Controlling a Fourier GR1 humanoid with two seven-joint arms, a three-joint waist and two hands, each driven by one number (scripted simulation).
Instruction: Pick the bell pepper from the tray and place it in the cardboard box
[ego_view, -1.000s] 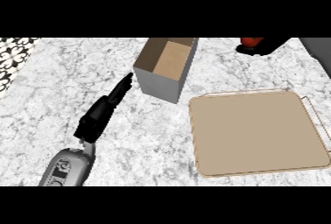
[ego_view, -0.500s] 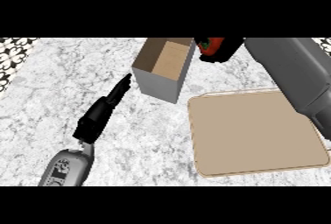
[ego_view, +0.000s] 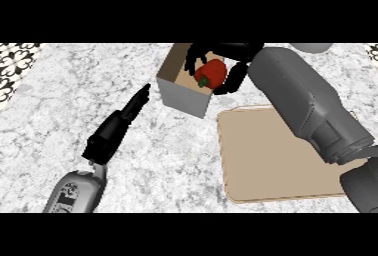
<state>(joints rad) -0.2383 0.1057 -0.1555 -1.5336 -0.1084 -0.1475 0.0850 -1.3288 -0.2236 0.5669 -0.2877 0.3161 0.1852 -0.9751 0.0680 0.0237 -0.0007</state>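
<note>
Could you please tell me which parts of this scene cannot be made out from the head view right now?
- Inside of the open brown cardboard box: mostly hidden by the right hand and the red bell pepper.
- Whether the pepper touches the box floor: cannot tell.
- Right side of the flat tan tray: covered by the right grey forearm.
- Left hand: seen edge-on; its palm is hidden.

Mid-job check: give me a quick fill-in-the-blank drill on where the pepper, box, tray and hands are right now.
1. The right hand is curled round the red ____.
2. That hand is above the open cardboard ____.
3. The tray on the counter now has ____ lying on it.
4. The left hand, fingers straight, points toward the box and holds ____.

Missing words: bell pepper; box; nothing; nothing.
</note>
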